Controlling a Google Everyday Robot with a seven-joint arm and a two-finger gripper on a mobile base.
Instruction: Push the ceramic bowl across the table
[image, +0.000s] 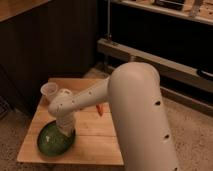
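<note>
The round, glossy dark-green ceramic bowl (50, 141) sits at lower left on the matt, light wooden plank table (97, 139), near a small translucent plastic cup (49, 90), with the smooth, off-white gripper (65, 131) down at the bowl's right side.

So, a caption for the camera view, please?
Robot's claw at the ceramic bowl on the table, plastic cup beyond.

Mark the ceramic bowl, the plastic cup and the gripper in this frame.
ceramic bowl (48, 140): camera view, green inner surface.
plastic cup (49, 91): camera view, side wall.
gripper (65, 130): camera view, its lower end, down in the bowl's right side.
</note>
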